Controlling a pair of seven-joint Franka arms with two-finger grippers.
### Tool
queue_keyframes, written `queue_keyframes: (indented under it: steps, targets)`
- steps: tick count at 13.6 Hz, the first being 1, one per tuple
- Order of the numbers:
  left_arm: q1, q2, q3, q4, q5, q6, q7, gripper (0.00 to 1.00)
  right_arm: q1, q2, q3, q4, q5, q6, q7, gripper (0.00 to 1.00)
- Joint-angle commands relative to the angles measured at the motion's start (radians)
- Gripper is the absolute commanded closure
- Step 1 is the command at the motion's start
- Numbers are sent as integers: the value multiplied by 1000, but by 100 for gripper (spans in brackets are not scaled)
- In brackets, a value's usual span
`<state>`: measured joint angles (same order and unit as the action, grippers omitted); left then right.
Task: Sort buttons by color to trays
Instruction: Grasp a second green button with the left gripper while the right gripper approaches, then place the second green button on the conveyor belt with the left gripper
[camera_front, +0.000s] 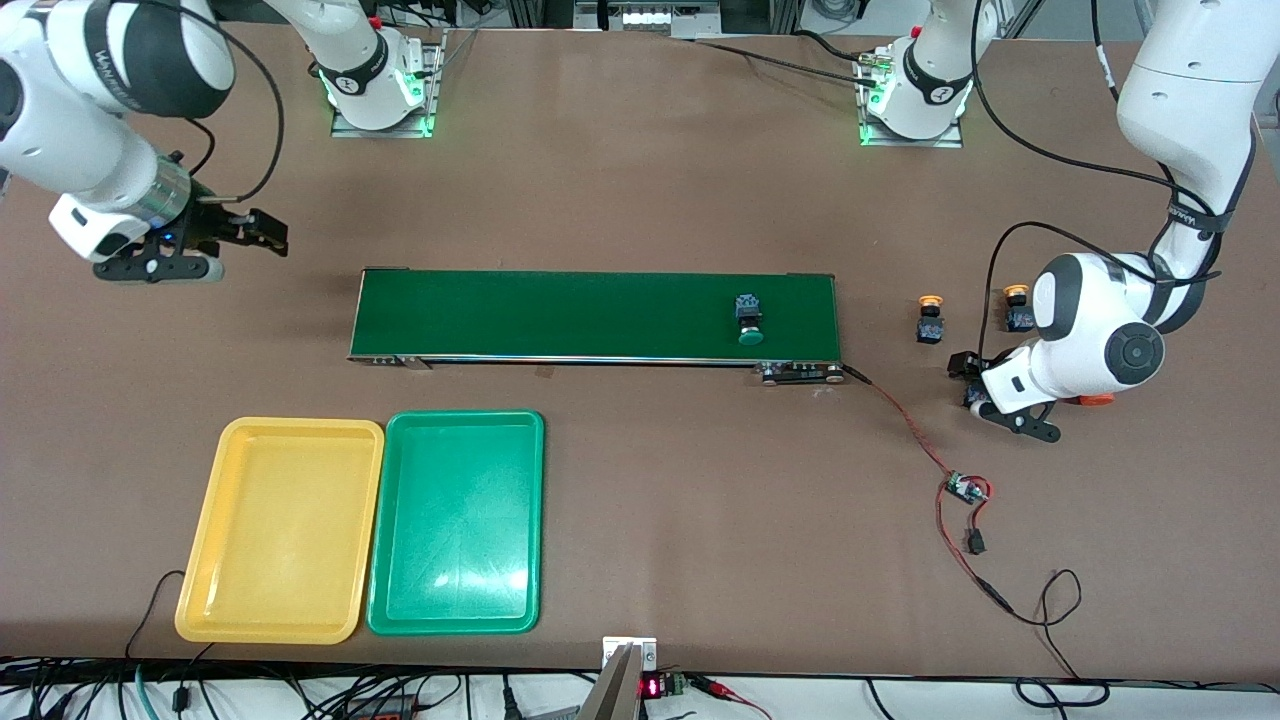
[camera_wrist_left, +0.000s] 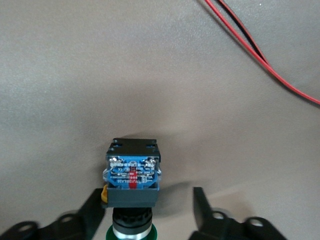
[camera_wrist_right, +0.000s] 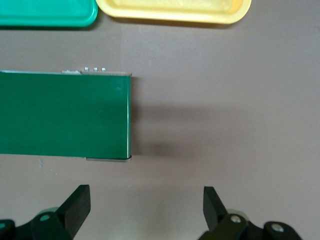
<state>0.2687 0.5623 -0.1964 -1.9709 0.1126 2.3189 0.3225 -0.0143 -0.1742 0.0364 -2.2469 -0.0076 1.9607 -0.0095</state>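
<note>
A green-capped button (camera_wrist_left: 131, 172) lies on its side on the table between the fingers of my left gripper (camera_wrist_left: 148, 192). One finger (camera_wrist_left: 92, 210) touches its body; the other stands apart with a clear gap, so the gripper is open. In the front view this gripper (camera_front: 970, 385) is low at the table, at the left arm's end. Another green button (camera_front: 748, 318) sits on the belt. Two yellow-capped buttons (camera_front: 930, 315) (camera_front: 1016, 308) stand beside the belt's end. My right gripper (camera_front: 265, 232) (camera_wrist_right: 146, 190) hovers open and holds nothing. The yellow tray (camera_front: 280, 530) (camera_wrist_right: 175, 12) and the green tray (camera_front: 460, 520) (camera_wrist_right: 45, 17) hold nothing.
The dark-green conveyor belt (camera_front: 560, 315) (camera_wrist_right: 65, 115) crosses the middle of the table. A red and black wire (camera_front: 910, 425) (camera_wrist_left: 260, 55) runs from its end to a small circuit board (camera_front: 965, 488). An orange piece (camera_front: 1095, 399) shows under the left arm.
</note>
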Motion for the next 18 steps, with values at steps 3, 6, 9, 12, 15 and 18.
queue_keyframes:
  steps: [3, 6, 9, 12, 15, 18]
  targets:
    - [12, -54, -11, 12, 18, 4, 16, 100, 77, -47, 2, -46, 0, 26, 51, 0]
    - [-2, -181, -20, -2, 12, -62, 0, 100, 181, -34, 2, -43, 1, 41, 215, 0]
    - [-63, -283, -28, -11, -72, -209, -46, 100, 310, 14, 2, -17, 3, 93, 400, 0]
    - [-143, -323, -61, -71, -206, -231, -169, 100, 378, 56, 4, -10, 14, 164, 454, 0]
    - [-241, -320, -121, -95, -274, -208, -380, 100, 392, 76, 4, -10, 54, 202, 442, 0]
    - [-307, -289, -146, -100, -277, -178, -551, 100, 396, 76, 4, -10, 54, 201, 439, 0]
